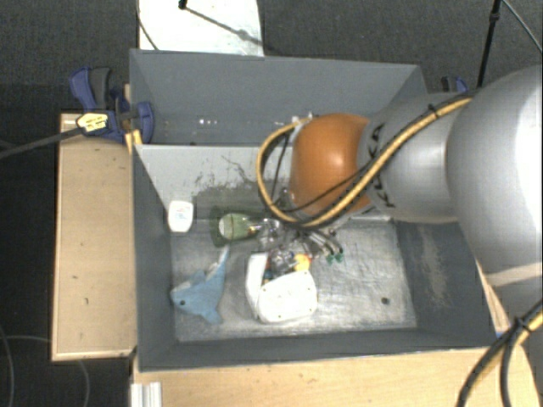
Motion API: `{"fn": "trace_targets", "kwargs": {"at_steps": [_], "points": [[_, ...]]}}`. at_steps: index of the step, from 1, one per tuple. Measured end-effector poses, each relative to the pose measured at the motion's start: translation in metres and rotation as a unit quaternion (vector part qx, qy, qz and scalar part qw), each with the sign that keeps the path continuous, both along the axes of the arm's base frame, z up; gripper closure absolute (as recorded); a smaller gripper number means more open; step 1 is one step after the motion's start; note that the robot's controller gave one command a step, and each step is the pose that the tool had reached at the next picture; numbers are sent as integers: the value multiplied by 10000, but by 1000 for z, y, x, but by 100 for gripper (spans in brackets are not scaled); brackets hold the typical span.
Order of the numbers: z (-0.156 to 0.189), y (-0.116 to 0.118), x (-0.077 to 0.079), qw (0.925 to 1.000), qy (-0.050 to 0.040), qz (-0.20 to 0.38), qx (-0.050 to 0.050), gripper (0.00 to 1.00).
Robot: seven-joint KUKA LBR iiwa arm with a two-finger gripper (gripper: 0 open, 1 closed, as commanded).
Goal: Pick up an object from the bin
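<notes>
gripper [284, 259], open or closed unclear, touches the white rounded object [282, 298] mid-bin.

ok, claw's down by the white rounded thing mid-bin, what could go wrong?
The claw sits at the far edge of the white rounded plastic object; that smooth curved shell may slip away. The small green bottle-like object lies close beside it and could get nudged or caught. The cables partly cross the view of the gripper, so a miss might go unnoticed.
</notes>
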State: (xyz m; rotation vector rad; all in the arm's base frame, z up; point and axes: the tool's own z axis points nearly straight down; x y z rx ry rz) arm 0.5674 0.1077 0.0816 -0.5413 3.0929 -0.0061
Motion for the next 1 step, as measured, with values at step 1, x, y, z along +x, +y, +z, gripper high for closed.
{"fn": "trace_targets", "kwargs": {"at_steps": [1], "points": [[16, 1, -3, 10000, 22, -1, 13, 100]]}}
